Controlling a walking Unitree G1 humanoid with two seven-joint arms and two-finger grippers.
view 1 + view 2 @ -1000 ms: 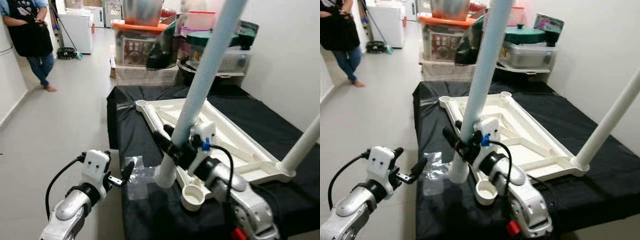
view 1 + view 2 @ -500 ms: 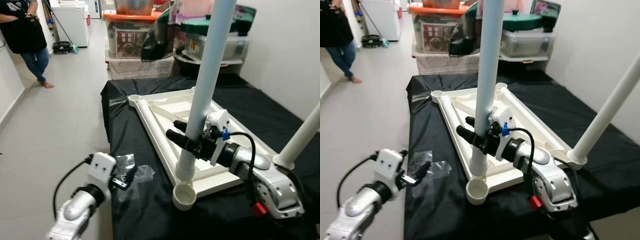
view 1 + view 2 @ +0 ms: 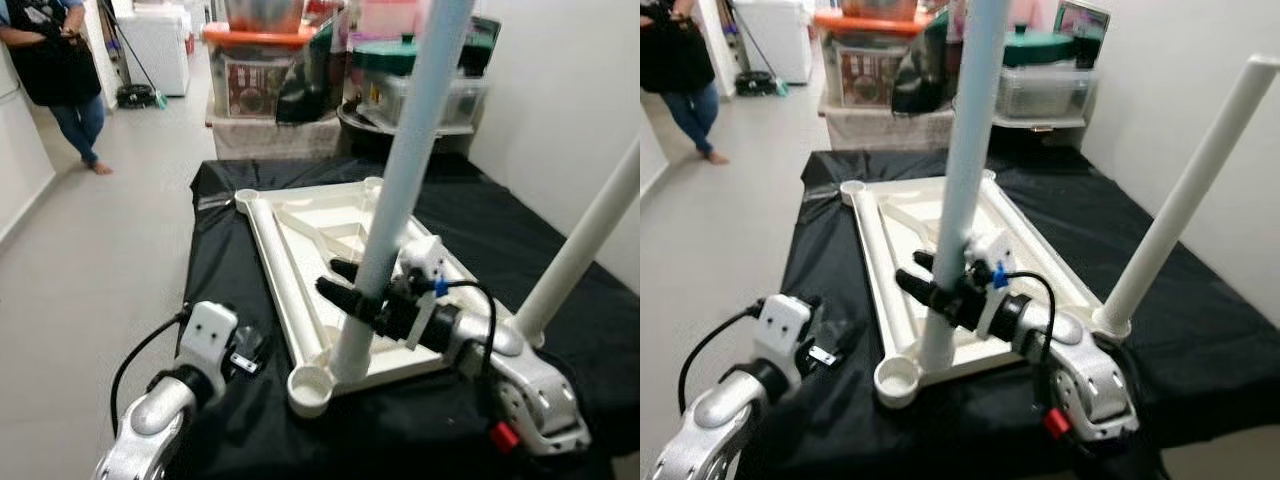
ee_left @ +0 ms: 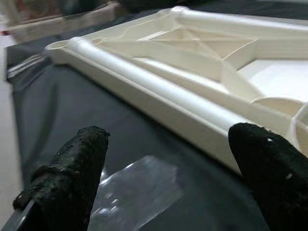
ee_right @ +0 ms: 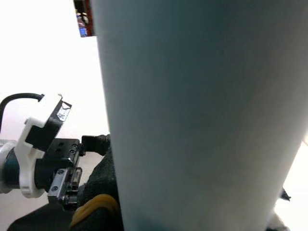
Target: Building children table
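- Left eye view: right pincer (image 3: 350, 298) is clamped round a pale leg (image 3: 395, 190), held upright with its foot beside the near corner socket (image 3: 309, 385) of the upside-down tabletop (image 3: 330, 240).
- Tabletop lies on the black-draped bench (image 3: 225, 270); a second leg (image 3: 575, 250) stands in its right corner.
- Left pincer (image 4: 166, 166) is spread wide, holding nothing, above a clear plastic bag (image 4: 137, 190) next to the tabletop.

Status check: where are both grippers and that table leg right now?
Right gripper shut on pale blue leg, its foot beside the open corner socket of the upturned tabletop. Left gripper open, low over black cloth. Plastic wrap beneath it.
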